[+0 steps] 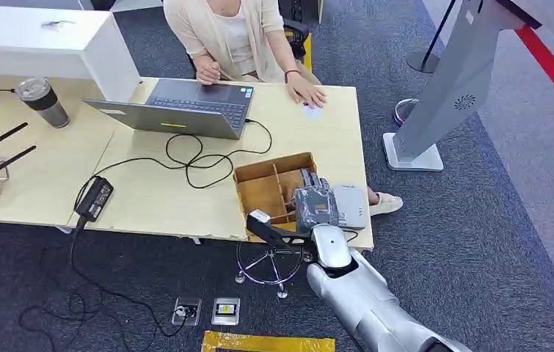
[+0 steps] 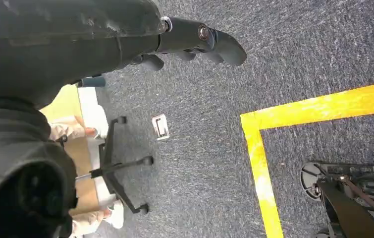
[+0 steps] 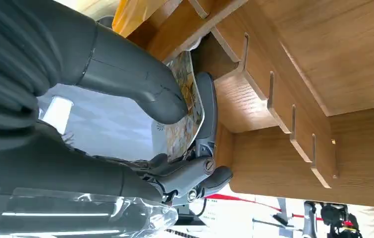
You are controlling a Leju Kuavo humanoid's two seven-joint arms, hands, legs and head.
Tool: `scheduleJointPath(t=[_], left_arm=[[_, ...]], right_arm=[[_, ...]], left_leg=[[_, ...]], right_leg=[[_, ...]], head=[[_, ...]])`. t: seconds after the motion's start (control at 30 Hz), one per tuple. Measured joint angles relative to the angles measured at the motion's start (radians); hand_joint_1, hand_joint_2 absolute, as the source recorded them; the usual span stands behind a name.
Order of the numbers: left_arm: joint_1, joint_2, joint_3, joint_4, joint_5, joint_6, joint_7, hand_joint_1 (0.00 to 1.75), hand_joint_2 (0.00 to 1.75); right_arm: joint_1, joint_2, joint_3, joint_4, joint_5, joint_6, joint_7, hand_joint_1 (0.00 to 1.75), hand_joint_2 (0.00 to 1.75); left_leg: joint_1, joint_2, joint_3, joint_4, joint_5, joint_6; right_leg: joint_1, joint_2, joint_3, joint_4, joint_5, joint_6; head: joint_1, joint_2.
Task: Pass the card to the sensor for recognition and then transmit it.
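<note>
A pale wooden table (image 1: 318,132) spans the scene, where a seated person (image 1: 233,37) in a cream cardigan rests one hand on an open grey laptop (image 1: 186,110) and the other flat on the tabletop. Beyond the table's right end a tall grey kiosk stand (image 1: 450,81) rises from the dark carpet (image 1: 494,242). At the near right corner of the table sits a brown wooden divided box (image 1: 268,189), with a flat white device (image 1: 350,205) just beside it. The robot's right hand (image 1: 314,207) reaches over the box's right-hand compartments; the right wrist view shows its thumb (image 3: 140,84) and darker fingers (image 3: 207,109) pinching a patterned card (image 3: 182,114) at the box's slotted dividers. The left hand (image 2: 194,42) hangs over the carpet near a strip of yellow floor tape (image 2: 264,168), its fingers stretched out, holding nothing.
</note>
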Motion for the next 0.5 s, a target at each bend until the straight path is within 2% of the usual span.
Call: scheduleJointPath(t=[0.4,0.47,0.5], left_arm=[[0.000,0.000,0.000,0.000,0.000,0.000,0.000,0.00,0.00],[0.000,0.000,0.000,0.000,0.003,0.017,0.021,0.00,0.00],[0.000,-0.002,0.000,0.000,0.005,0.031,0.038,0.00,0.00]], right_arm=[[0.000,0.000,0.000,0.000,0.000,0.000,0.000,1.75,1.75],[-0.016,0.006,0.000,-0.003,-0.011,-0.055,-0.042,1.75,1.75],[-0.044,0.013,0.000,-0.007,-0.024,-0.122,-0.087,1.75,1.75]], left_leg=[[0.000,0.000,0.000,0.000,0.000,0.000],[0.000,-0.001,-0.002,0.000,0.001,0.000],[0.000,0.000,-0.004,0.000,0.002,-0.002]], right_leg=[[0.000,0.000,0.000,0.000,0.000,0.000],[0.000,0.000,0.000,0.001,0.001,-0.001],[0.000,0.001,-0.003,0.001,0.003,-0.002]], head=[[0.000,0.000],[0.001,0.000],[0.000,0.000]])
